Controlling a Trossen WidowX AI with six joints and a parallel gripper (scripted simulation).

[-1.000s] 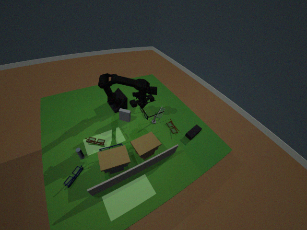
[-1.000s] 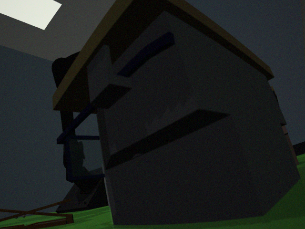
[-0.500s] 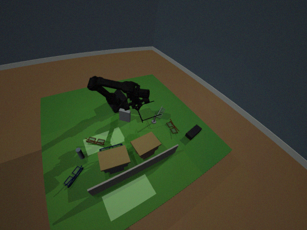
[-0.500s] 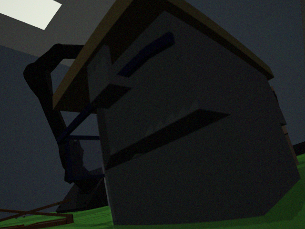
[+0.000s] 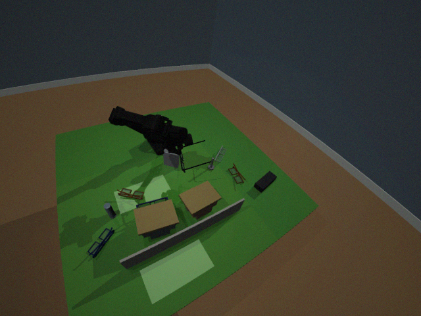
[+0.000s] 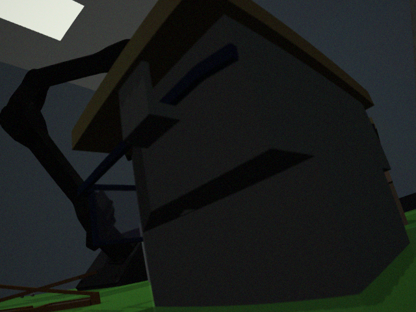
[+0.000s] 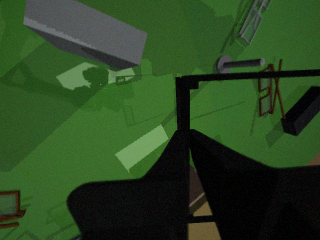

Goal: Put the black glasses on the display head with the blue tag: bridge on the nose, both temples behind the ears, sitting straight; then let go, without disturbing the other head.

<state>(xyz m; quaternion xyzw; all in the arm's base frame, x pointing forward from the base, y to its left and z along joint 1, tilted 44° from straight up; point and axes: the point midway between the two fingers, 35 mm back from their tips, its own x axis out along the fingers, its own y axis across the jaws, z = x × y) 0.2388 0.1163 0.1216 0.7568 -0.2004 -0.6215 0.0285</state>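
My gripper [image 5: 180, 151] [image 7: 184, 135] is shut on the black glasses [image 5: 197, 166] [image 7: 183, 107] at their front frame and holds them in the air, temples pointing out to the right in the top view. Two display heads with flat wooden tops stand side by side: the left head [image 5: 156, 217] [image 6: 234, 251] wears blue glasses [image 5: 152, 202] [image 6: 107, 164]; the right head [image 5: 199, 196] shows no glasses in the top view. The held glasses are behind and above the right head, apart from it. No blue tag can be made out; the faces are mostly hidden.
A grey block [image 5: 171, 158] [image 7: 90, 35] stands beside the gripper. A thin post [image 5: 211, 164] [image 7: 242, 63], silver glasses [image 5: 221, 155] and brown glasses [image 5: 236, 175] are to the right, with a black box [image 5: 265, 181] beyond. A low wall [image 5: 183, 235] runs along the heads' far side from the arm.
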